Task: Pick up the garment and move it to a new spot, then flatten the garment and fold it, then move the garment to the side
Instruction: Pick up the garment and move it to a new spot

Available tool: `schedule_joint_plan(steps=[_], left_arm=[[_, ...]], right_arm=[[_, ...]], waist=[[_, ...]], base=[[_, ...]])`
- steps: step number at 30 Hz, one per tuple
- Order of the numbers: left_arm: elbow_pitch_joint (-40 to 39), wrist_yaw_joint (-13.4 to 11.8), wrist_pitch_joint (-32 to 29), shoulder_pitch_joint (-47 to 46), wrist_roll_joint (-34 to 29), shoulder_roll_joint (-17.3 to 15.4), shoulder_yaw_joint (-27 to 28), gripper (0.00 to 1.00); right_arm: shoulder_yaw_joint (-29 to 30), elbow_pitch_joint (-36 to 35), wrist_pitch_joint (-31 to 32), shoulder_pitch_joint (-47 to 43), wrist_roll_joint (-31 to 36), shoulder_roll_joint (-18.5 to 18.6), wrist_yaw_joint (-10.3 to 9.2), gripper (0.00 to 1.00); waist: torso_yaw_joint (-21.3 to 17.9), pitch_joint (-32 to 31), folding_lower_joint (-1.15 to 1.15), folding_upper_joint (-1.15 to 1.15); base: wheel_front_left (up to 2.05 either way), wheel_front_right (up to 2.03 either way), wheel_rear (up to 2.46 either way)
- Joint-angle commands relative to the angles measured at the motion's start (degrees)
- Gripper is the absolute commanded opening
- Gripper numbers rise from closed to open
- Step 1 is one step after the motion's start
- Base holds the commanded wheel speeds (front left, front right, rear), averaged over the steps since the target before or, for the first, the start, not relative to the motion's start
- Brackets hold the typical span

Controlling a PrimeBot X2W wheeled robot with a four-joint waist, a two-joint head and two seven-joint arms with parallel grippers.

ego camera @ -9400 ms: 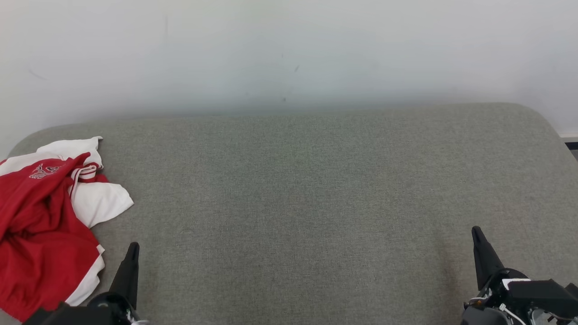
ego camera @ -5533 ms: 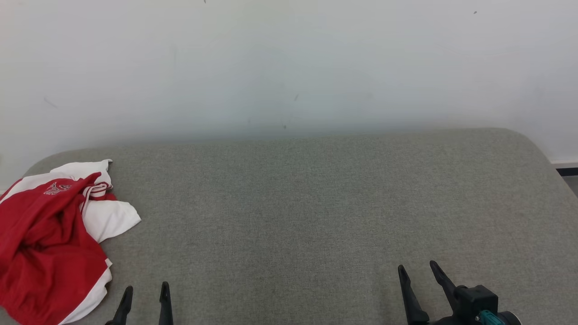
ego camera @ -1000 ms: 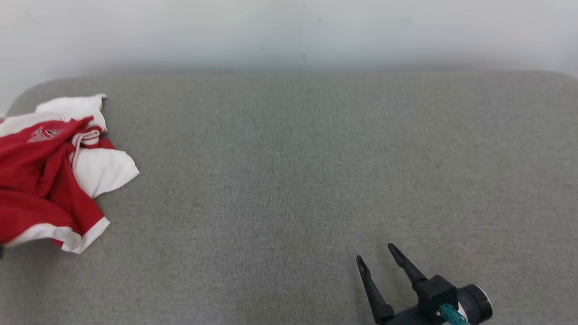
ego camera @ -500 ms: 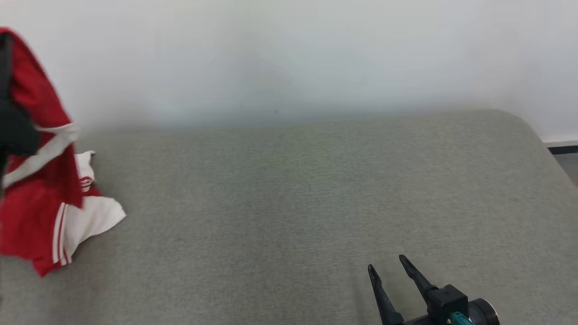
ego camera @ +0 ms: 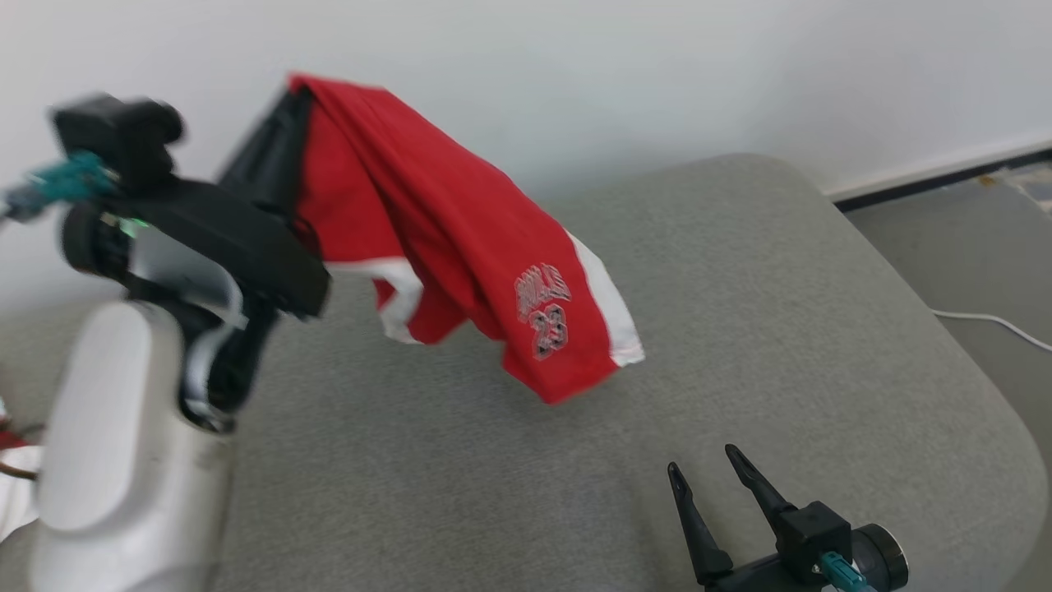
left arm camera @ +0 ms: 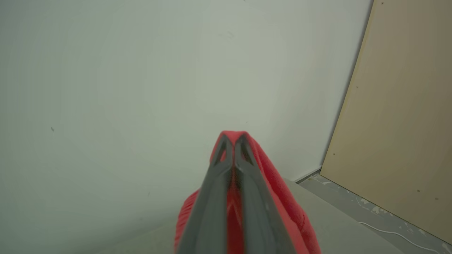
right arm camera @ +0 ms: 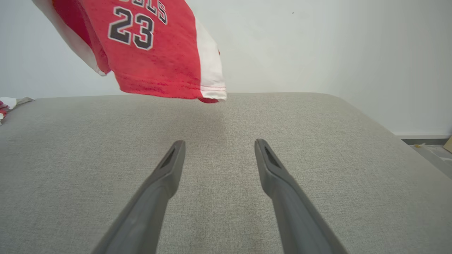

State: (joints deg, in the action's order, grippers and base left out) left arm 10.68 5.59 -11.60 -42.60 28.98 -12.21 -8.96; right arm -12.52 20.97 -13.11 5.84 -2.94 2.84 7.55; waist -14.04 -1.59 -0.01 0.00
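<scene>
The garment (ego camera: 460, 238) is red with white side stripes and the number 23. It hangs in the air over the middle of the grey cushion (ego camera: 740, 288), its lower hem just above the fabric. My left gripper (ego camera: 294, 89) is raised high at the upper left and is shut on the garment's top edge. The left wrist view shows the closed fingers (left arm camera: 226, 165) with the garment's red cloth (left arm camera: 282, 197) pinched between them and draping down. My right gripper (ego camera: 703, 460) rests low at the front right, open and empty. In the right wrist view, that gripper (right arm camera: 219, 142) points below the hanging garment (right arm camera: 152, 53).
Another scrap of red and white cloth (ego camera: 12, 460) lies at the cushion's far left edge (right arm camera: 5, 104). A white wall stands behind. To the right the cushion ends at grey floor with a white cable (ego camera: 986, 316). A beige panel (left arm camera: 406, 106) stands at the right.
My left gripper has lifted the garment off the cushion's left side and swung it up toward the middle. The head camera has turned. The right gripper has opened.
</scene>
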Motion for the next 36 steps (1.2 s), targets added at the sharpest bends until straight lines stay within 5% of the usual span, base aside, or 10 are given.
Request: schedule_joint_plan(steps=[1, 10, 18, 19, 20, 29, 36], left_arm=[[1.5, 0.03, 0.63, 2.61, 0.94, 1.36, -0.91, 0.0], [15.62, -1.52, 4.38, 10.65, -4.03, 2.42, -6.05, 0.0], [24.85, -2.8, 9.95, 15.59, -4.99, 3.28, -6.95, 0.0], [25.29, -2.71, 10.63, 16.22, -4.92, 3.35, -7.05, 0.78], [25.65, -2.61, 11.46, 16.85, -4.96, 3.39, -7.2, 1.0], [20.7, -3.08, 24.95, 27.07, -3.05, 3.96, -4.29, 1.0], [7.91, -5.06, 26.79, 37.27, -6.5, 3.35, 0.22, 1.0]], right_arm=[[0.1, -0.18, -0.19, 0.43, 0.06, 0.07, -0.12, 1.0], [-0.97, -0.21, -0.64, 1.32, -1.13, 0.07, -0.12, 1.0], [0.57, 0.48, -0.97, 0.3, -0.97, 0.07, -0.12, 1.0], [0.61, 0.6, -0.98, 0.14, -0.93, 0.07, -0.12, 1.0], [0.87, 0.69, -1.0, -0.02, -0.81, 0.07, -0.12, 1.0], [5.33, 0.24, -0.62, -1.81, 1.13, 0.08, -0.13, 1.0], [9.17, -1.26, -0.08, -3.9, 3.2, 0.07, -0.12, 1.0]], waist=[[-4.45, 2.51, 0.01, 0.0], [-6.6, 5.07, 0.01, 0.0], [-3.24, 4.83, 0.01, 0.0], [-2.63, 4.53, 0.01, 0.0], [-2.0, 4.1, 0.01, 0.0], [4.54, -0.92, 0.01, 0.0], [9.07, -3.32, 0.01, 0.0]], base=[[0.0, 0.0, 0.0], [0.0, 0.0, 0.0], [0.0, 0.0, 0.0], [0.0, 0.0, 0.0], [0.0, 0.0, 0.0], [0.0, 0.0, 0.0], [0.0, 0.0, 0.0]])
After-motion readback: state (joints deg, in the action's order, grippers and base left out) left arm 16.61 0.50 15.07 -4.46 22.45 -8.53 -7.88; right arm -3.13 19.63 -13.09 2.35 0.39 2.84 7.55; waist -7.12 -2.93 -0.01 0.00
